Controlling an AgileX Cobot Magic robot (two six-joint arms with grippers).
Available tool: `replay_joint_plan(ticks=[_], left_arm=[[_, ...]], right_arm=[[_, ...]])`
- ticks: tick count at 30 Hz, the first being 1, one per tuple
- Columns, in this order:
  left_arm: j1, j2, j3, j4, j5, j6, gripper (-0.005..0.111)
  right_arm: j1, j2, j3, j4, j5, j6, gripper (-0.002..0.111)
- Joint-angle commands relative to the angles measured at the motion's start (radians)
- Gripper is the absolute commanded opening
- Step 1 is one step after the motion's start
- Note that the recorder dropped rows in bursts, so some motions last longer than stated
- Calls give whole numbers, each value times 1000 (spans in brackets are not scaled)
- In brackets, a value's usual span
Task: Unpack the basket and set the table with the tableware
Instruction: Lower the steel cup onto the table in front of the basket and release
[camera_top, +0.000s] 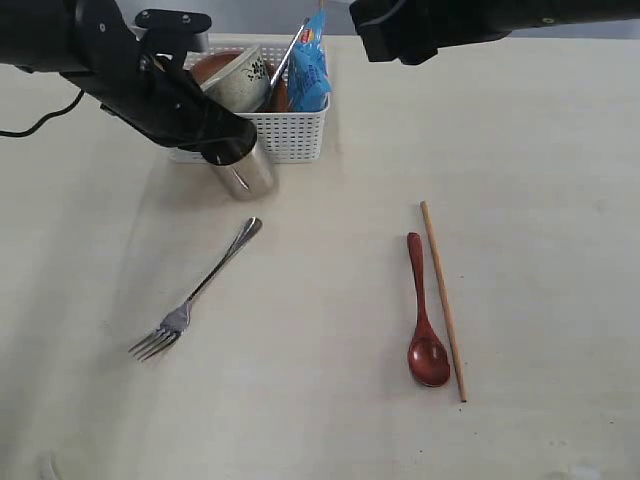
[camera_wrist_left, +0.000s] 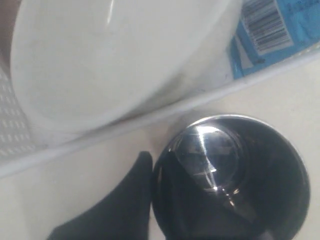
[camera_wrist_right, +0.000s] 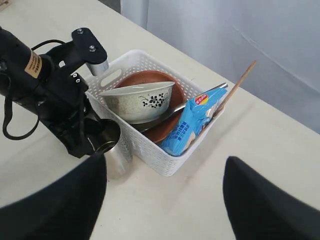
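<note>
In the exterior view, the left gripper (camera_top: 228, 150) is clamping the rim of the steel cup (camera_top: 248, 172), which is tilting just in front of the white basket (camera_top: 290, 135); whether its base is touching the table (camera_top: 330, 430) I cannot tell. The basket is sitting at the far side of the table, holding the cream bowl (camera_top: 238, 82) and a blue chip bag (camera_top: 310, 65). The fork (camera_top: 195, 292) is lying on the table on the left, and the dark red spoon (camera_top: 424, 320) and one chopstick (camera_top: 442, 300) are lying side by side on the right, well apart from the fork. The right arm (camera_top: 440, 25) is hanging over the far edge. In the left wrist view, one black finger (camera_wrist_left: 120, 200) is pressing against the outside of the cup's wall, with the bowl and the basket's rim just beyond. In the right wrist view, the right gripper (camera_wrist_right: 162, 172) is holding its fingers wide apart, gripping nothing, near the basket. There the reddish-brown plate (camera_wrist_right: 150, 77) is lying beneath the bowl, and a second chopstick (camera_wrist_right: 239, 85) and the steel knife (camera_wrist_right: 200, 98) are leaning beside the chip bag.
</note>
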Motion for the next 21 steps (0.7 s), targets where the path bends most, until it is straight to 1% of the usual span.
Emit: replay_joint_plan(ticks=[1, 3, 5, 7, 9, 10, 11, 17, 21], left_arm=[[2, -15, -3, 7, 47, 10, 2], [2, -15, -8, 7, 53, 10, 10], [2, -15, -16, 7, 53, 10, 21], [2, -15, -27, 7, 58, 10, 35], [2, -15, -37, 7, 64, 10, 45], [2, -15, -41, 7, 69, 10, 49], [2, -15, -42, 7, 69, 10, 50], [2, -21, -48, 1, 103, 10, 50], [2, -57, -48, 1, 198, 18, 50]], right_arm=[[-6, -8, 0, -4, -4, 4, 63], [-6, -8, 0, -4, -4, 4, 63], [-6, -8, 0, -4, -4, 4, 63], [-6, -8, 0, -4, -4, 4, 63], [-6, -8, 0, -4, -4, 4, 63], [-6, -8, 0, -4, -4, 4, 63], [-6, -8, 0, -4, -4, 4, 63], [-6, -8, 0, -4, -4, 4, 63], [-6, -8, 0, -4, -4, 4, 63]])
